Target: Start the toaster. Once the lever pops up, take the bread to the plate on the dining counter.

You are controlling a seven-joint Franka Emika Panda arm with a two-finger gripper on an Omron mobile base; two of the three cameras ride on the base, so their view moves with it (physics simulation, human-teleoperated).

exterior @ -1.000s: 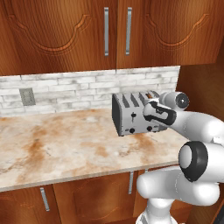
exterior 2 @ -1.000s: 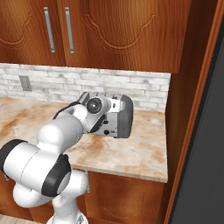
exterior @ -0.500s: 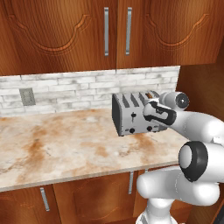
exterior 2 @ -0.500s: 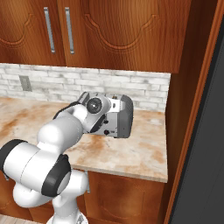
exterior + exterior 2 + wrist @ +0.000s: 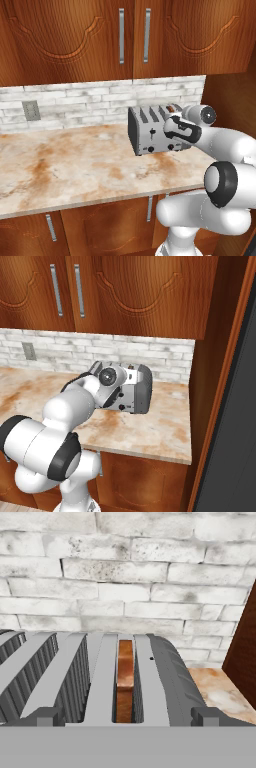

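- we're parked at the back counter (image 5: 75, 170), with the toaster (image 5: 150, 131) against the brick backsplash (image 5: 80, 102) near the right end, just beside the tall wood panel (image 5: 220, 381).
- the bread (image 5: 125, 679) sits deep in the slot nearest the right side of the hand view, brown crust edge up, only its narrow top showing between the grey slot walls.
- our gripper (image 5: 125, 716) hangs right at the toaster's front, above the lever side; its two fingertips (image 5: 46, 716) stand wide apart, spread as far as they go, with nothing between them.
- we judge the start is already made: the slice shifts in its slot while our arm stays still, but we cannot see a lever from the hand, and in the left base view the wrist covers the right lever.
- the lever is a small stiff tab, and needs no further press now.
- later, the slice: light, a bit crumbly, rigid enough to pinch. we'd take it across its flat faces, near the top crust, gently, and lift straight up so it clears the slot walls.
- the toaster's metal looks slick and could slide if pushed sideways.
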